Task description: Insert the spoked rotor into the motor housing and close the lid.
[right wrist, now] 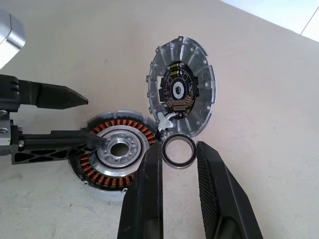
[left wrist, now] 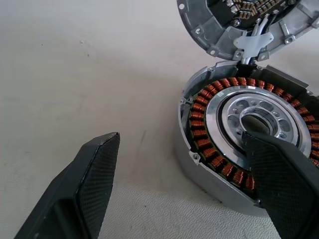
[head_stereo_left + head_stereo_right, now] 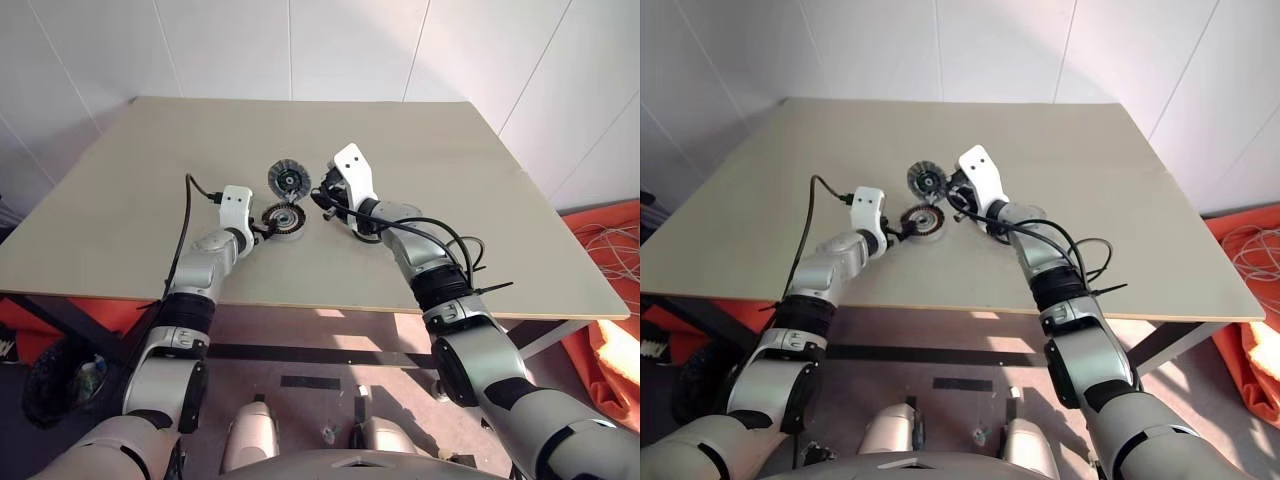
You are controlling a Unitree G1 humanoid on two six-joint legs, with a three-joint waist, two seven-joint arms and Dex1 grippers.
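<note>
The pale bench (image 3: 480, 200) carries the work near its middle. The motor housing (image 1: 115, 152) lies flat on it, copper windings facing up and its pale centre exposed. The lid (image 1: 182, 93) stands swung back on a hinge at the housing's far edge, its inner face showing, so the opening is free. Just beside the housing, above the bench, is a small dark metal ring (image 1: 179, 151).

The left gripper (image 2: 182, 174) is spread wide and holds nothing; one finger hangs over the housing's centre and the other over bare bench beside it, as though steadying or reaching into the housing. The right gripper (image 1: 179, 164) comes in from the other side with its jaws only partly apart, its tips bracketing the ring; they grip it, and it is held above the bench rather than resting on it.

I cannot pick out the spoked rotor; whether it already sits inside the housing is unclear
</note>
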